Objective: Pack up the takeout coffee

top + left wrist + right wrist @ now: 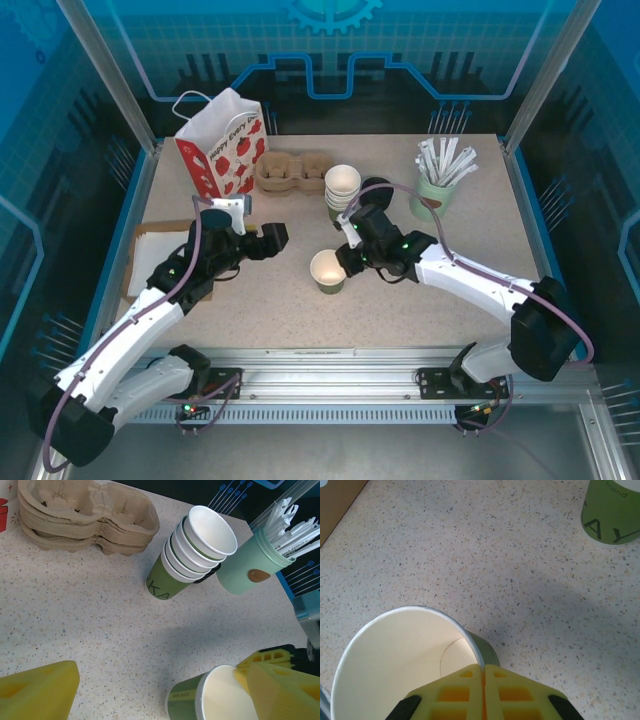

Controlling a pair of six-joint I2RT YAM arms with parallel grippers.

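A lidless olive-green paper cup [328, 271] [187, 702] [405, 655] with a white inside stands mid-table. My right gripper [346, 262] [483, 672] is shut on its rim, one yellow finger inside the wall and one outside. The left gripper [268, 238] [160, 692] hovers open to the cup's left; the cup stands close to its right-hand finger [287, 692], not held by it. The takeout coffee with its lid fitted is out of view. A round black lid [378, 187] lies right of the cup stack.
A stack of lidless cups [342, 190] [192, 550] [612, 512] stands behind. The pale-green holder of white sticks [435, 190] [247, 565] is right of it and stacked cardboard carriers [290, 170] [85, 520] left. The strawberry paper bag [222, 140] is back left.
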